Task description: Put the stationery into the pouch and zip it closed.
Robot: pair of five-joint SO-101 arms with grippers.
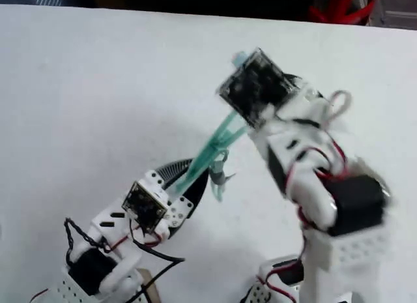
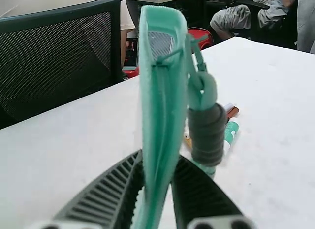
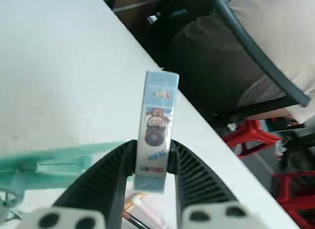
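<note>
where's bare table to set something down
Bare table runs wide from the left claw out to the far edge, and again past the right claw. It is crowded around the two claws: the left holds the pouch, the right holds the eraser, and the pens lie close by.

Pouch [image 2: 160, 115], green, zippered: 1.
Eraser [image 3: 156, 135], printed wrapper: 1.
Pens lying on the desk [image 2: 275, 140]: 2 certain, a brown-tipped pen [image 2: 231, 111] and a green-and-white pen [image 2: 230, 131]. A possible third, orange-tipped, is half hidden behind the pouch and not counted.
Arms: 2.
End effectors: 2, the left end effector [image 2: 158, 157] and the right end effector [image 3: 152, 145], each gripping 1 item.
Desk: 1.
Black mesh chair [image 2: 54, 56]: 1 per wrist view; cannot tell whether it is the same chair.
</note>
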